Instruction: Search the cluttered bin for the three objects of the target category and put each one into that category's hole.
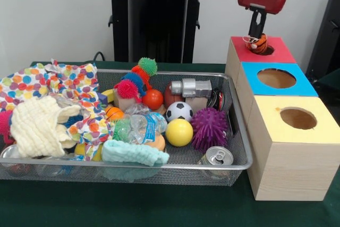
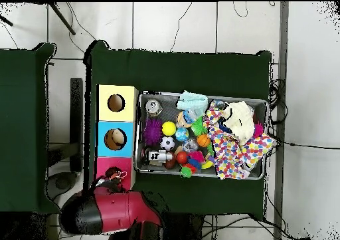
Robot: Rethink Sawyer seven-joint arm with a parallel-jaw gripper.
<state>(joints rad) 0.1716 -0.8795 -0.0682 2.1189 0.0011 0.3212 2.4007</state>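
Arm is down over the red-topped wooden box (image 1: 259,57), and the black end effector (image 1: 257,40) hangs right above that box's round hole, fingers pinched on a small orange ball with dark stripes (image 1: 258,44). The ball sits at the hole's rim, at six o'clock from the red wrist housing, a bit of white string or tag trailing off at its nine o'clock side. In the overhead view the end effector (image 2: 114,177) is mostly buried under the arm's red bulk, with the ball's orange just showing at the red lid.

Next in the row, the blue-topped wooden box (image 1: 276,86), then the yellow-topped wooden box (image 1: 295,142), each with an open round hole.

At nine o'clock from the boxes sits the silver wire-mesh bin (image 1: 159,171) on the green-covered table (image 1: 159,206), well apart from the end effector. Inside: a black-and-white soccer ball (image 1: 179,111), a plain yellow ball (image 1: 179,132) just at its six o'clock, a purple spiky ball (image 1: 209,127) at three o'clock of the yellow one, and a glossy red-orange ball (image 1: 152,99) further back. A silver drink can (image 1: 217,157) lies at the bin's front corner. A crushed clear plastic bottle (image 1: 139,127), a mint-green towel (image 1: 134,153), a cream knitted cloth (image 1: 37,126) and a polka-dot fabric (image 1: 58,81) fill the nine o'clock half.
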